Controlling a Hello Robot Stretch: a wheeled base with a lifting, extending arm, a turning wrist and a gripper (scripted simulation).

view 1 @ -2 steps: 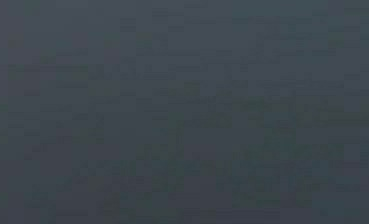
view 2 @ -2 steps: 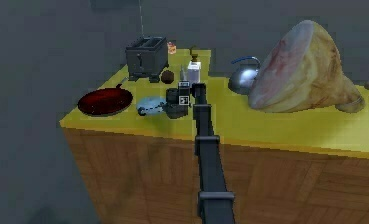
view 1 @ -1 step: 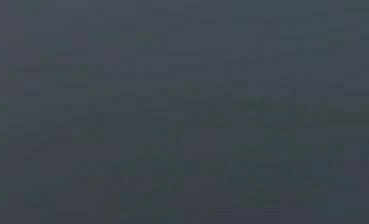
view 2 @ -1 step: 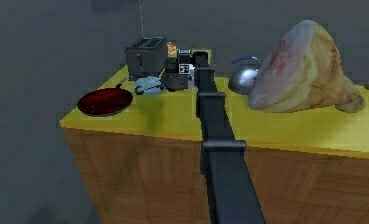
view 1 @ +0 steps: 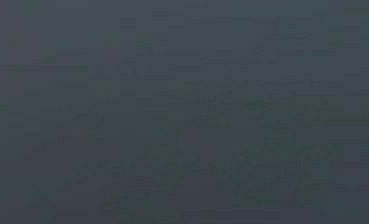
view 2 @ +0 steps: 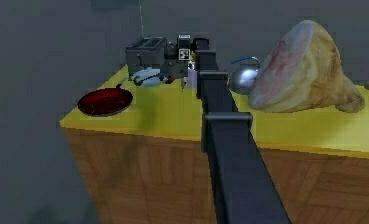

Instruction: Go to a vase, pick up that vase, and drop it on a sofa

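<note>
In the arm side view the dark arm bar (view 2: 227, 140) rises from the bottom edge over a yellow-topped counter (view 2: 172, 115). My gripper (view 2: 174, 60) shows at the bar's far end, beside the white marker squares, among things on the countertop. I cannot tell whether it holds anything. A small pale blue and white thing (view 2: 147, 76) lies just left of it. No shape here reads clearly as a vase.
On the counter stand a grey toaster (view 2: 144, 50), a red round pan (view 2: 104, 101), a shiny metal vessel (view 2: 243, 73) and a large pinkish ham-like lump (view 2: 304, 68). The counter has wooden sides (view 2: 142, 170). A plain dark grey-blue surface (view 1: 182, 110) stands ahead in the forward view.
</note>
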